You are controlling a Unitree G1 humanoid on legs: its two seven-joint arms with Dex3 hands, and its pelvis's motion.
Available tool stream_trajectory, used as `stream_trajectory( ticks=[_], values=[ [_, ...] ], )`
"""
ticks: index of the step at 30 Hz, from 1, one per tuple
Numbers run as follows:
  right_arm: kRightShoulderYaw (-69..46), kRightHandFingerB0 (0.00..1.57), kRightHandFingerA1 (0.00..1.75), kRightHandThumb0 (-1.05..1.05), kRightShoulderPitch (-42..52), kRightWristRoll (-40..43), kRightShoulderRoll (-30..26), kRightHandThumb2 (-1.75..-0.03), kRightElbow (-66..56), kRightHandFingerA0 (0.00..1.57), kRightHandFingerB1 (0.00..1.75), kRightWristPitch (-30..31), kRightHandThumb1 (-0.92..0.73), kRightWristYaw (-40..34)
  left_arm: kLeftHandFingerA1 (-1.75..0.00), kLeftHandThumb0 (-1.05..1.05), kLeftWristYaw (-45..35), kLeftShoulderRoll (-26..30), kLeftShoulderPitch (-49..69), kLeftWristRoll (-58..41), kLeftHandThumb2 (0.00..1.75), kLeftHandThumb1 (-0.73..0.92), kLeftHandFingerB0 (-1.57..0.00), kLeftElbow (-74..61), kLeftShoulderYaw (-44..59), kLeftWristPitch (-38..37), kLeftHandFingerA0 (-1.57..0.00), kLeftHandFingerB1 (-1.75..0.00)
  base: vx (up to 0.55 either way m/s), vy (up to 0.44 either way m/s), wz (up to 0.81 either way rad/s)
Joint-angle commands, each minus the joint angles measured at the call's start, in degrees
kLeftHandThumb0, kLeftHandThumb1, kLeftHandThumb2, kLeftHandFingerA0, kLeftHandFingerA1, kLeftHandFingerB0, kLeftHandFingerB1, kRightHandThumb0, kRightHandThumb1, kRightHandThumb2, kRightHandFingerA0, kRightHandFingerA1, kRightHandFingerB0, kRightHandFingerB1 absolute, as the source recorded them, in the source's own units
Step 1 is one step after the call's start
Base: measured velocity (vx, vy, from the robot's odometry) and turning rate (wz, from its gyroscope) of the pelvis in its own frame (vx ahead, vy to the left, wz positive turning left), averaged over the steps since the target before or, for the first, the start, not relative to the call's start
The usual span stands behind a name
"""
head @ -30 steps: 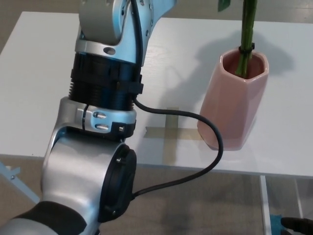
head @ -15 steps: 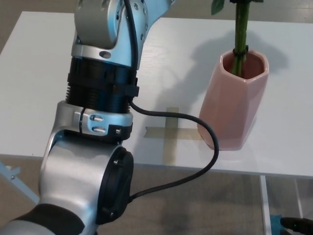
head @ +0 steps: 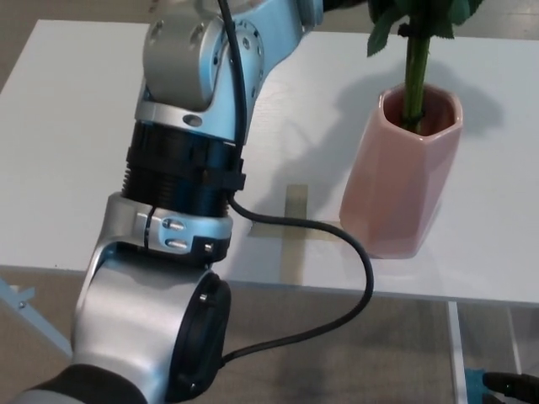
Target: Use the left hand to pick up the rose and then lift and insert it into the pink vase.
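Observation:
The pink vase stands upright on the right part of the white table. The rose's green stem rises straight out of the vase's mouth, with its lower end hidden inside. Green leaves spread at the top edge, and the bloom is out of frame. My left arm fills the foreground and reaches up and to the right toward the rose. Only a dark sliver of the left hand shows at the top edge beside the leaves, so its hold on the stem is hidden. The right hand just shows at the bottom right corner.
A cross of tape marks the table just left of the vase's foot. A black cable loops from my forearm past the table's front edge. The dark object at the bottom right is part of my right hand.
The rose has come down, so the stem sits deeper in the vase and the leaves are now in view. My left arm has come down slightly.

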Motion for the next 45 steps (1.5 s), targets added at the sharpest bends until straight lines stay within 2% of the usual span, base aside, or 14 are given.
stream_trajectory(
  ticks=[1,12,17,18,19,20,23,24,25,26,27,28,29,45],
  values=[
    [0.1,0.58,0.51,-0.30,-0.2,0.1,-0.5,-0.59,0.0,0.70,0.45,0.7,-0.65,0.5,-1.40,-0.20,-0.4,-0.4,0.7,0.1,0.65,0.79,-0.86,0.1,-0.4,-2.0,-0.90,-0.75,0.00,0.000,0.00],
    [1.0,0.56,0.51,-0.30,-0.3,-0.3,-0.6,-0.59,-0.3,0.69,0.45,0.6,-0.66,0.9,-1.40,-0.20,-0.4,-0.7,3.5,0.3,0.65,0.79,-0.85,-1.7,-2.3,-2.4,-0.90,-0.78,0.00,0.000,0.00],
    [1.4,0.56,0.49,-0.31,-0.5,-0.2,-0.7,-0.59,-0.4,0.67,0.44,0.6,-0.67,0.8,-1.37,-0.21,-1.6,-0.8,5.6,0.4,0.65,0.78,-0.89,-1.0,-3.5,-2.9,-0.89,-0.66,0.00,0.000,0.00],
    [1.4,0.56,0.50,-0.30,-0.5,-0.2,-0.7,-0.59,-0.4,0.67,0.44,0.6,-0.67,0.9,-0.96,-0.23,-2.6,-0.1,6.1,1.1,0.62,0.75,-0.76,-0.9,-4.6,-3.1,-1.07,-0.45,0.00,0.000,0.00],
    [1.5,0.56,0.50,-0.30,-0.5,-0.2,-0.7,-0.59,-0.4,0.67,0.44,0.6,-0.67,1.1,-0.96,-0.23,-4.2,1.0,7.0,2.1,0.62,0.75,-0.76,-0.6,-6.1,-3.4,-1.07,-0.45,0.00,0.000,0.00],
    [1.5,0.56,0.50,-0.30,-0.5,-0.1,-0.8,-0.59,-0.5,0.67,0.44,0.6,-0.67,1.1,-0.72,-0.24,-4.9,1.7,7.3,2.2,0.62,0.73,-0.71,-1.0,-7.0,-2.7,-1.11,-0.44,0.00,0.000,0.00],
    [1.5,0.56,0.50,-0.30,-0.5,-0.1,-0.8,-0.59,-0.5,0.67,0.44,0.6,-0.67,1.1,-0.72,-0.24,-5.0,2.0,7.4,2.0,0.62,0.73,-0.71,-1.0,-7.4,-2.8,-1.11,-0.44,0.00,0.000,0.00],
    [1.5,0.56,0.50,-0.30,-0.7,-0.1,-0.7,-0.58,-0.5,0.68,0.44,0.7,-0.67,1.1,-0.38,-0.42,-10.2,5.4,7.2,2.6,0.59,0.61,-0.38,0.0,-10.2,-0.8,-0.47,-0.32,0.00,0.000,0.00],
    [1.5,0.56,0.50,-0.30,-0.7,-0.1,-0.7,-0.58,-0.5,0.68,0.44,0.7,-0.67,1.1,-0.38,-0.42,-10.8,5.9,7.1,2.6,0.59,0.61,-0.38,0.2,-10.7,-0.7,-0.47,-0.32,0.00,0.000,0.00],
    [1.5,0.55,0.50,-0.29,-0.9,0.0,-0.8,-0.59,-0.4,0.67,0.44,0.7,-0.67,1.1,-0.49,-0.33,-13.0,7.2,6.6,2.9,0.89,0.31,0.00,0.8,-11.9,-0.7,-0.01,-0.47,0.00,0.000,0.00],
    [1.5,0.55,0.50,-0.29,-1.1,0.0,-0.8,-0.59,-0.4,0.67,0.44,0.8,-0.67,1.2,-0.49,-0.33,-16.3,9.2,5.7,3.4,0.89,0.31,0.00,1.6,-13.7,-0.6,-0.01,-0.47,0.00,0.000,0.00],
    [1.5,0.55,0.50,-0.29,-1.2,-0.1,-0.8,-0.59,-0.4,0.67,0.44,0.9,-0.67,1.1,-0.20,-0.65,-18.9,10.5,5.0,3.8,0.80,0.41,-0.08,2.5,-15.2,-0.9,0.00,-0.24,0.00,0.000,0.00],
    [1.5,0.56,0.50,-0.30,-1.2,-0.1,-0.9,-0.59,-0.4,0.67,0.44,0.7,-0.67,1.1,0.00,-0.78,-23.1,12.9,4.0,5.1,0.83,0.45,0.00,3.1,-18.0,-1.7,0.00,-0.06,0.00,0.000,0.00],
    [1.4,0.57,0.49,-0.32,-1.8,0.2,-0.8,-0.59,-0.4,0.67,0.45,1.1,-0.67,1.1,0.00,-0.74,-34.0,20.8,1.1,5.2,0.81,0.43,0.00,6.4,-23.5,-3.3,0.00,-0.06,0.00,0.000,0.00]
  ],
)
